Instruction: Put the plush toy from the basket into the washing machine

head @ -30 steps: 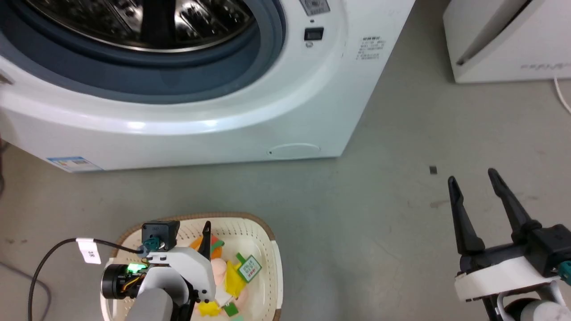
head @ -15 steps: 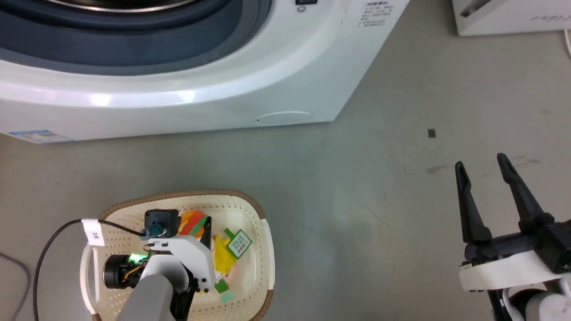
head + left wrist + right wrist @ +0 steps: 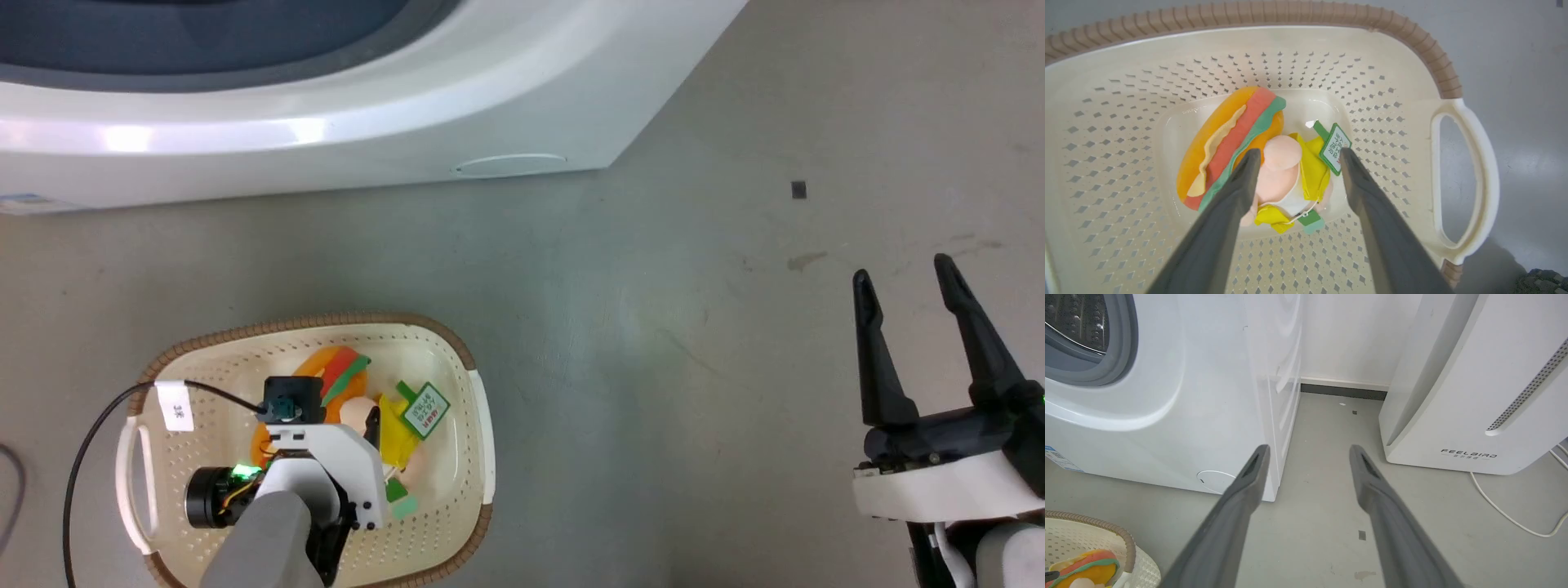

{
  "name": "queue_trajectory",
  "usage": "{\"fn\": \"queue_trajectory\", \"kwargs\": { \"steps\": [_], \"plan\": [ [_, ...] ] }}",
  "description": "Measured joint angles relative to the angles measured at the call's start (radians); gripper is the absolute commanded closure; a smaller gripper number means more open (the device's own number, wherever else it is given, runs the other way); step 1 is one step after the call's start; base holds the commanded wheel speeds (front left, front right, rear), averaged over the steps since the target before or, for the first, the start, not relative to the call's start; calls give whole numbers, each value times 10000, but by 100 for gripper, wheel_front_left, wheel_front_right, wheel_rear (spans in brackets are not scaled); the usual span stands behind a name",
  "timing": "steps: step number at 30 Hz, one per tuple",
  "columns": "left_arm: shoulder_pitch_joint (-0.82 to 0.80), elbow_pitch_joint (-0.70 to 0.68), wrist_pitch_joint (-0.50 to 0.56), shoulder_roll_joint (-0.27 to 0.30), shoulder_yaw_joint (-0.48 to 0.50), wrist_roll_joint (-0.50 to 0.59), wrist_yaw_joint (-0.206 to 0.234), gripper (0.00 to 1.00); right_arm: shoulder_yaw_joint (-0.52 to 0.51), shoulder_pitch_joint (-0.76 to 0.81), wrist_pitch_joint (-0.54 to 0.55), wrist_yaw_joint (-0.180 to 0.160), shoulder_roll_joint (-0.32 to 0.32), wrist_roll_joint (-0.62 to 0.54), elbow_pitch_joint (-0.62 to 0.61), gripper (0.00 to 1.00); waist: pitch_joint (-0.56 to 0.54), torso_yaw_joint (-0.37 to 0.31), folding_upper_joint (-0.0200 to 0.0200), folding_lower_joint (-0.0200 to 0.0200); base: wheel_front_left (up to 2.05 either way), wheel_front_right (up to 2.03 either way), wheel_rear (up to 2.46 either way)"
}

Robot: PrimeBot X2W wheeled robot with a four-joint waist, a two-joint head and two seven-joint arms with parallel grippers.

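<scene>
Now the left gripper (image 3: 1299,153) hung in the basket (image 3: 1331,53), fingers (image 3: 1224,212) spread astride the plush toy (image 3: 1237,134) lying on its bottom; the right gripper (image 3: 902,271) hovered spread over the floor (image 3: 653,269).

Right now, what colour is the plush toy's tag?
The tag is green and white, clearest in the left wrist view.

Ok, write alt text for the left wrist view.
The left gripper, open, reaches into the cream basket, its dark fingers flanking the plush toy. The toy's burger-like head lies toward the view's left, its green-and-white tag toward the right.
</scene>
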Motion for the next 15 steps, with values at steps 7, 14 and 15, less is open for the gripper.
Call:
{"fn": "queue_trajectory", "kwargs": {
  "steps": [7,14,15],
  "plan": [
    [-601,717,61,148,-192,-263,27,0,-125,-79,-140,0,0,-4,-173,0,669,-70,0,0,0,0,0],
    [-1189,1427,150,221,-410,-477,67,0,-224,-191,-301,0,0,-33,-393,0,1363,-169,0,0,0,0,0],
    [-1275,1517,150,224,-445,-518,67,0,-251,-191,-307,0,0,-33,-414,0,1465,-183,0,0,0,0,0]
  ]
}}
